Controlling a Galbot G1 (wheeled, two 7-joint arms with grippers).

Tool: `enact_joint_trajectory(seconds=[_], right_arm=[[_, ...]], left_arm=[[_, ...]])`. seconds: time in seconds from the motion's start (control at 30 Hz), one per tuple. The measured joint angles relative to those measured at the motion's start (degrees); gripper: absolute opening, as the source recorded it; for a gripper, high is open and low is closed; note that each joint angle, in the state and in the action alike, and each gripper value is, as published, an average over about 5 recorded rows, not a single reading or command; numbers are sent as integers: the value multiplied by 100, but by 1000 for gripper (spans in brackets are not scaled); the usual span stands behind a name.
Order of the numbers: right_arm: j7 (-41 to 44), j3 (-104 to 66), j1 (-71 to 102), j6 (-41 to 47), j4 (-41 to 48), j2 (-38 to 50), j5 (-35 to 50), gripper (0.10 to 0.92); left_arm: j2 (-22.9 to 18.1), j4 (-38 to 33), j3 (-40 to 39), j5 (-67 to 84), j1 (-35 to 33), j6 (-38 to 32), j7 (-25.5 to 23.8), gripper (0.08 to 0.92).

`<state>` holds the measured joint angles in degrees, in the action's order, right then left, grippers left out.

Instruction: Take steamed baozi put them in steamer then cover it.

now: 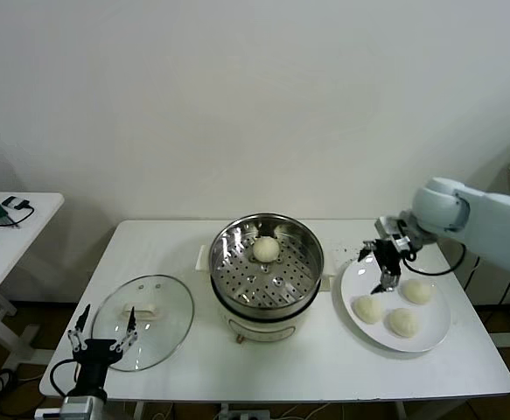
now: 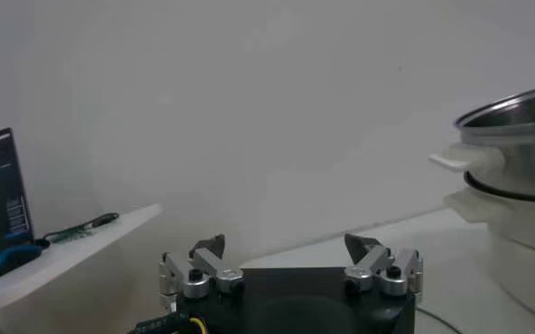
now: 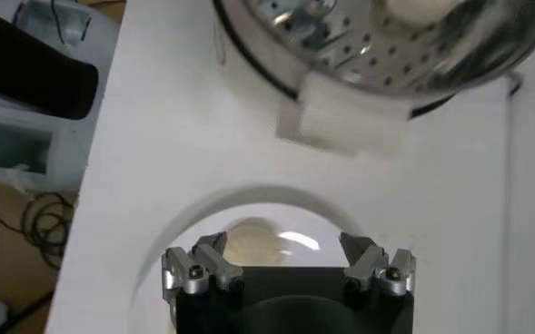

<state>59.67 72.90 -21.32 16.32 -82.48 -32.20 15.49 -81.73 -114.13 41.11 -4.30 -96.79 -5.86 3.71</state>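
The steamer (image 1: 267, 267) stands mid-table, a shiny perforated basket on a cream pot base, with one baozi (image 1: 266, 248) inside at the back. Three baozi (image 1: 367, 308) (image 1: 417, 290) (image 1: 403, 321) lie on a white plate (image 1: 430, 337) to its right. My right gripper (image 1: 386, 270) is open and empty, hovering over the plate's near-steamer edge; its wrist view shows a baozi (image 3: 249, 247) just beyond the open fingertips and the steamer (image 3: 376, 45) farther off. The glass cover (image 1: 143, 320) lies flat on the table left of the steamer. My left gripper (image 1: 104, 336) is open, parked at the cover's front-left edge.
A side table (image 1: 10, 236) with cables and a dark device stands at the far left. The steamer's side handle (image 3: 340, 113) juts toward the plate. The table's front edge runs just below the plate and cover.
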Motion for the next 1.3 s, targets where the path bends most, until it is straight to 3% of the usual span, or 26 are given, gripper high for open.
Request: enact_joint_trajectory(seconds=[0.4, 1.0, 1.3], right_arm=[[-54, -1024, 1368, 139, 745, -178, -495, 823], [-54, -1461, 1879, 154, 1490, -835, -717, 823], [-24, -1483, 1887, 140, 1545, -858, -699, 729]], left_arm=[[-2, 26, 25, 1, -55, -5, 12, 823], [-14, 124, 112, -1, -92, -65, 18, 823], [-14, 150, 132, 0, -117, -94, 19, 823]])
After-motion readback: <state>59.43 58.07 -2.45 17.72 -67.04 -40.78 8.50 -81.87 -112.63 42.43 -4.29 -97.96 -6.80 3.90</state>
